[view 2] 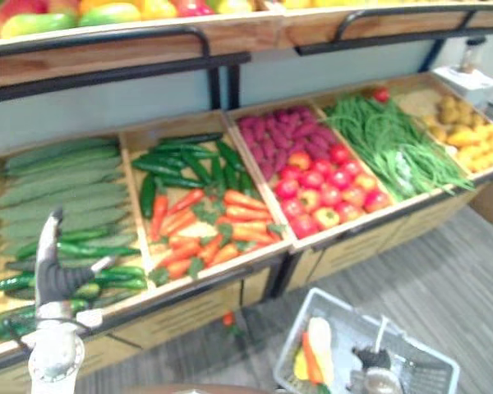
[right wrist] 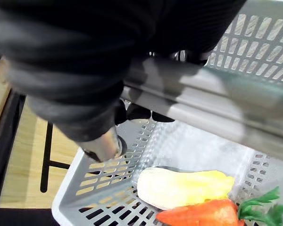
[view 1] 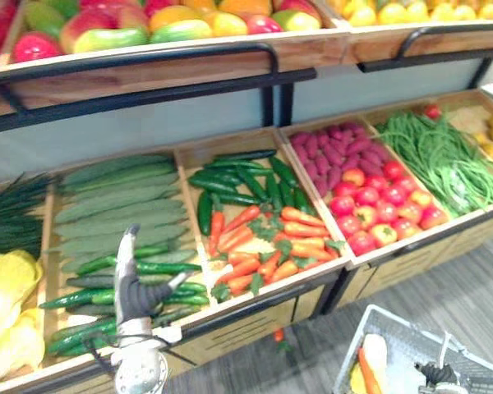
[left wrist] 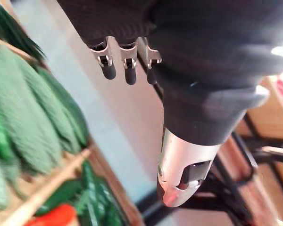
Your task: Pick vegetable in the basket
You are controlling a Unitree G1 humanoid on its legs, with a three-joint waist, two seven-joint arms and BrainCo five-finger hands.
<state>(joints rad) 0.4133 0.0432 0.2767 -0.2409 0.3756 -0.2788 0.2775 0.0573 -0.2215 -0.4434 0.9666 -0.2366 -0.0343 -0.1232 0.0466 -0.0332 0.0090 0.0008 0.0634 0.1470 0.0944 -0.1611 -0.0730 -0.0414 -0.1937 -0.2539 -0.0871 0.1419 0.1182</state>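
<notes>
1. Left eye view: the left hand hovers over slim, glossy dark-green cucumbers in a pale wooden display crate. Its fingers are straight and relaxed and hold nothing, so this pick is not yet begun.
2. Right eye view: low down, the right hand carries a light grey slotted plastic basket. Inside lie a smooth orange carrot and, just beside it, a pale yellow oblong vegetable (what kind, I cannot tell). By my reading the task is partly done: two vegetables are loaded, and the next one waits on the stand.
3. Left wrist view: the dark-tipped fingers and silver thumb are open and hold nothing. Long, ridged, matt green gourds lie beyond them.
4. Right wrist view: the right hand's fingers curl round the basket's smooth grey bar handle. Below it, the tapered carrot shows feathery green leaves.
</notes>
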